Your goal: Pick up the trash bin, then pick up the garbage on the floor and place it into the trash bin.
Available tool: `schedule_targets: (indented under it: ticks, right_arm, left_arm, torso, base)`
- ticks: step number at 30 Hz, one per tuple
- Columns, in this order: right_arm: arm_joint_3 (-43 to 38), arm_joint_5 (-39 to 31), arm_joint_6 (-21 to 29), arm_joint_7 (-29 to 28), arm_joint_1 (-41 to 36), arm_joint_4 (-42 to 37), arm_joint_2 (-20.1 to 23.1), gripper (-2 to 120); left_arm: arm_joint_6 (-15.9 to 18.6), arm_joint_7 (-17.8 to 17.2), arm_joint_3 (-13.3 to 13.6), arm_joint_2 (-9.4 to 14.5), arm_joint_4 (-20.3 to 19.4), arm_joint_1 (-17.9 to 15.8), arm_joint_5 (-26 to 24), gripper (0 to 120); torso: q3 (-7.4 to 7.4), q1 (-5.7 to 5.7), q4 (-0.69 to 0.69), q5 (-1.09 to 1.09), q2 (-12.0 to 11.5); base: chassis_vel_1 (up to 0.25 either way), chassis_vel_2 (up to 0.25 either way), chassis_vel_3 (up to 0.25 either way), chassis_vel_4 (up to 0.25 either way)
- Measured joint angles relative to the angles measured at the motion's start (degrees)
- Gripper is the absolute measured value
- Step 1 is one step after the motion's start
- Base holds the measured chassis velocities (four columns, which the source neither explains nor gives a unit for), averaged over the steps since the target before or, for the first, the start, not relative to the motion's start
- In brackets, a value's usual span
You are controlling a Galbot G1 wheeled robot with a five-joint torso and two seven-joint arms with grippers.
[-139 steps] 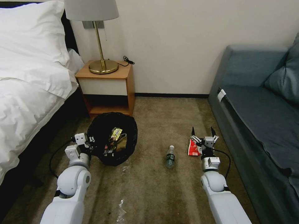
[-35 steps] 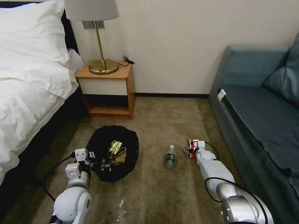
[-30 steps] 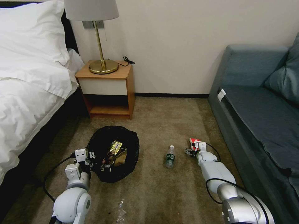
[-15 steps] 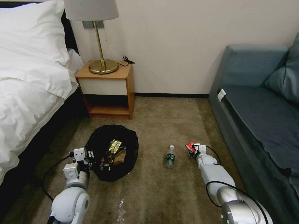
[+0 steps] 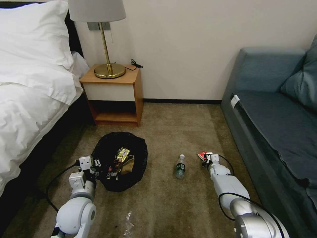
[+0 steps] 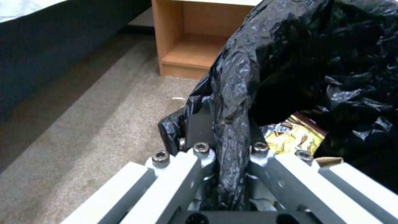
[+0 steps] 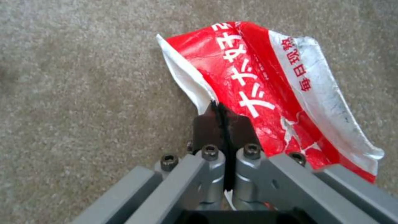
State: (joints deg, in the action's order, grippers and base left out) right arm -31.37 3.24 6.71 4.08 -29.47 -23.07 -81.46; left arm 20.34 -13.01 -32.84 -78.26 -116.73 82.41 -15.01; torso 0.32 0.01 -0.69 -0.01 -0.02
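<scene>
The left gripper [image 6: 226, 155] is clamped on the black liner at the rim of the trash bin [image 5: 120, 162], so the bin is already in hold; it is low over the carpet [image 5: 165, 198], but whether it touches the floor I cannot tell. Just beyond this gripper, inside the bin, lie a gold-brown wrapper [image 5: 123, 154] and a brown paper bag [image 5: 128, 163]; these two pieces I judge as finished.

The right gripper [image 7: 224, 119] is pressed fully together on one edge of the red-and-white packet [image 7: 269, 90]; the rest of the packet spreads forward from its fingertips, very close to the carpet, so the pick seems made but the carrying to the bin is not yet done. The small bottle [image 5: 180, 166] with green label lies on the floor between the two grippers, nearer to the right one; it is untouched. So about half of the garbage is left.

The floor is a short brown-grey carpet; a bed [image 5: 29, 82] stands beside the left arm, a nightstand [image 5: 114, 92] with a brass lamp [image 5: 107, 43] behind the bin, and a blue sofa [image 5: 277, 115] beside the right arm.
</scene>
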Motion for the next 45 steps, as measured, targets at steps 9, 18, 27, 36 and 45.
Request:
schedule_targets:
  ticks: [9,18,27,36,45]
  right_arm:
    - [0.48,-0.42,-1.17,-0.46,-1.21,-2.45,-0.1,0]
    - [2.21,-1.61,-2.32,-1.68,-2.84,-6.01,-0.51,0]
    - [4.88,-3.44,-2.28,-3.01,-5.48,-12.4,-0.27,0]
    - [6.42,-4.44,-2.65,-4.86,-8.15,-18.2,0.03,0]
    - [7.21,-5.82,-4.12,-6.3,-10.28,-22.23,0.61,0]
  left_arm:
    - [-0.01,-0.02,0.15,-0.11,0.51,-0.57,0.0,2]
    - [-0.01,-0.03,0.1,0.19,0.99,-1.05,-0.23,2]
    - [-0.02,-0.06,0.24,0.11,2.0,-1.98,-0.47,2]
    - [-0.12,-0.04,0.45,0.14,3.1,-3.11,-0.74,2]
    - [-0.52,0.04,1.47,-0.98,5.34,-5.23,-0.54,2]
  torso:
    - [0.0,0.0,0.0,0.0,0.0]
    - [0.0,0.0,0.0,0.0,0.0]
    - [0.0,0.0,0.0,0.0,0.0]
    - [0.0,0.0,0.0,0.0,0.0]
    - [0.0,0.0,0.0,0.0,0.0]
  base:
    - [0.0,0.0,0.0,0.0]
    - [0.0,0.0,0.0,0.0]
    - [0.0,0.0,0.0,0.0]
    - [0.0,0.0,0.0,0.0]
    - [0.0,0.0,0.0,0.0]
